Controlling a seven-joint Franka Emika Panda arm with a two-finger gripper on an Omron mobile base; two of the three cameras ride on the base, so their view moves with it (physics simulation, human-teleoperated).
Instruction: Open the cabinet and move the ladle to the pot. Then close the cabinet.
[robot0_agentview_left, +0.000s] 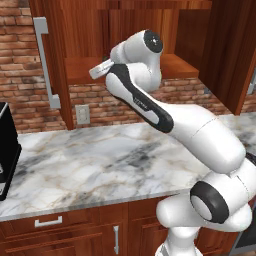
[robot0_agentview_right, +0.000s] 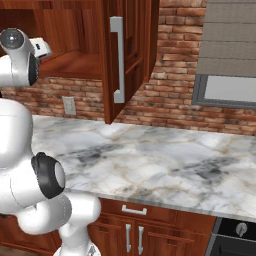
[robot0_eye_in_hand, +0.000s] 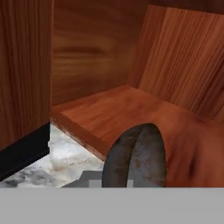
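Ladle (robot0_eye_in_hand: 138, 155) bowl sits close before the gripper, over the open cabinet (robot0_eye_in_hand: 131, 109) shelf.

We count two open reddish-brown wooden cabinet doors (robot0_agentview_left: 47, 60) (robot0_agentview_right: 127, 55), one grey metal ladle (robot0_eye_in_hand: 135, 157), and one white wall outlet (robot0_agentview_left: 82, 114).
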